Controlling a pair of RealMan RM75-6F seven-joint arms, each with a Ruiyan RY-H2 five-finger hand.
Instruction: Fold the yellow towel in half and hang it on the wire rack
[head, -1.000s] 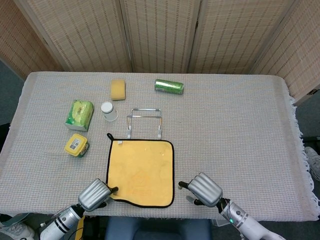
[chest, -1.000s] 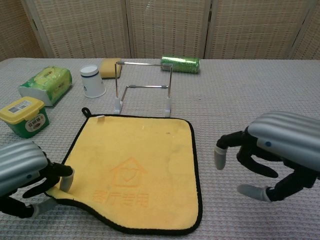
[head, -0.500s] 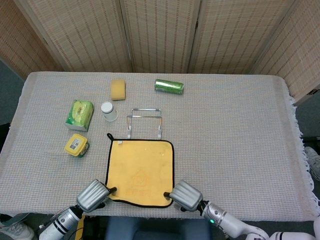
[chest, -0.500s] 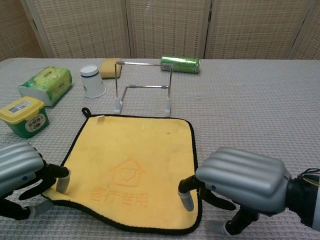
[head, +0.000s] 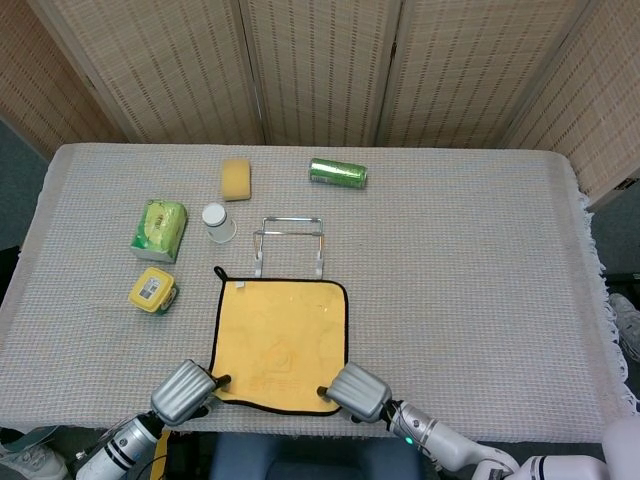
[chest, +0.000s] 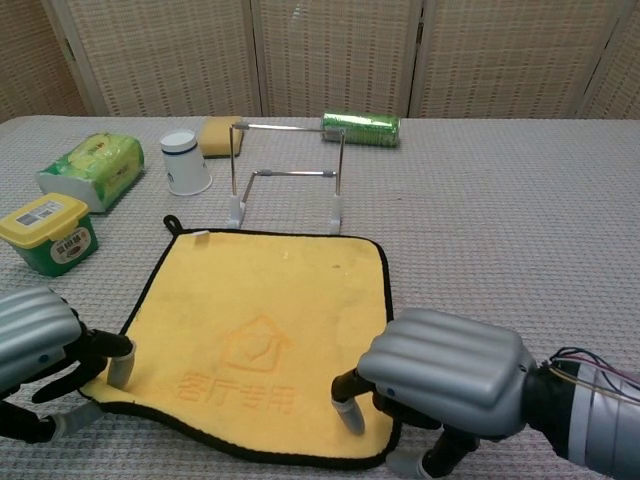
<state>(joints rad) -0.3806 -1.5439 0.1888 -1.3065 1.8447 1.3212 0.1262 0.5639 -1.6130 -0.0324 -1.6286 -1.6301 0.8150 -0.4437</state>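
The yellow towel, edged in black, lies flat near the table's front edge. Just behind it stands the wire rack, bare. My left hand is at the towel's near-left corner, pinching it with a fingertip on top and the thumb under the slightly raised edge. My right hand covers the near-right corner. One of its fingertips rests on the cloth and the thumb lies just past the edge. Whether it clamps the cloth is unclear.
Left of the towel stand a yellow-lidded green jar and a green tissue pack. A white cup stands left of the rack; a yellow sponge and a green can lie behind it. The front table edge is right by both hands.
My right hand has moved left from the bare cloth beside the towel onto its near-right corner. The left hand stays at the near-left corner, shifted slightly left.
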